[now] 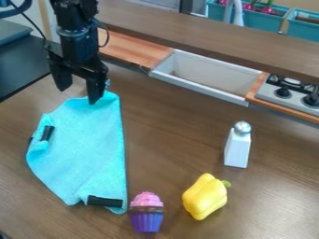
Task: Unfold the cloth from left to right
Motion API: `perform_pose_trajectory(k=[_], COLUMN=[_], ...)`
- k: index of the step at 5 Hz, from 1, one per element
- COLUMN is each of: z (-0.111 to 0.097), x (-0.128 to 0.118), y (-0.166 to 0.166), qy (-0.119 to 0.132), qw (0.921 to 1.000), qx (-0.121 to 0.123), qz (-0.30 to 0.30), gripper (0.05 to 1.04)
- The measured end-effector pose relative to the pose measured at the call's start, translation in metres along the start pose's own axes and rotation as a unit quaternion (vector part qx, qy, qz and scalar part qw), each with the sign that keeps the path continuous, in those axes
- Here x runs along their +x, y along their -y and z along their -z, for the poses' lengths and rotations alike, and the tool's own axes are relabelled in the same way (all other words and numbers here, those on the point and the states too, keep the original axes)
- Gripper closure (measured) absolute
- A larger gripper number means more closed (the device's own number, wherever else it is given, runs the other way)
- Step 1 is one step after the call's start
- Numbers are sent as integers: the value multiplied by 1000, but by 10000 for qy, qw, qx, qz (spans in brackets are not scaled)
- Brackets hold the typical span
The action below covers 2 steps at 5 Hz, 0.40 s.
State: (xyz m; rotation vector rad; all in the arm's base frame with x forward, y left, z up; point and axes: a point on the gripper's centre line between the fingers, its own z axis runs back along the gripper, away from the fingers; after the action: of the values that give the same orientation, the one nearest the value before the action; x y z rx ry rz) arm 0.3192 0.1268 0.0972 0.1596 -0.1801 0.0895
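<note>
Because unfolding calls for a free edge to catch, the black two-finger pincer [78,95] seems placed where it can reach the narrow end of the turquoise fabric cloth [84,144], far beyond and to the left of the purple-and-pink toy cupcake [147,219]. Its fingers are spread wide, one over the cloth's tip, with no fabric visibly clamped between them. The cloth lies on the brown wooden counter [162,154], left of the cupcake and stretching away from it; its lower right corner is just beside the cupcake. A short black strip [105,201] at the near edge and another black strip [46,133] on the far left edge may mark corners or fasten them. The yellow toy pepper [204,198] sits right of the cupcake, and the white silver-topped shaker [237,149] farther off on that side, which probably leaves the cloth some room to open rightward, though the cupcake could snag it. The cloth's long axis runs nearly straight away from the camera, its narrow end pointing away from the cupcake, its broader part nearer.
</note>
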Motion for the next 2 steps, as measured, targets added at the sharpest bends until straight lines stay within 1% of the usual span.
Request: perform_pose_trajectory(k=[1, 2], z=[10, 21], x=[-4, -8], y=[2, -5], qy=[-170, -428], qw=[9998, 9990], qx=[-42, 86], qz=[-14, -120], gripper=[83, 83])
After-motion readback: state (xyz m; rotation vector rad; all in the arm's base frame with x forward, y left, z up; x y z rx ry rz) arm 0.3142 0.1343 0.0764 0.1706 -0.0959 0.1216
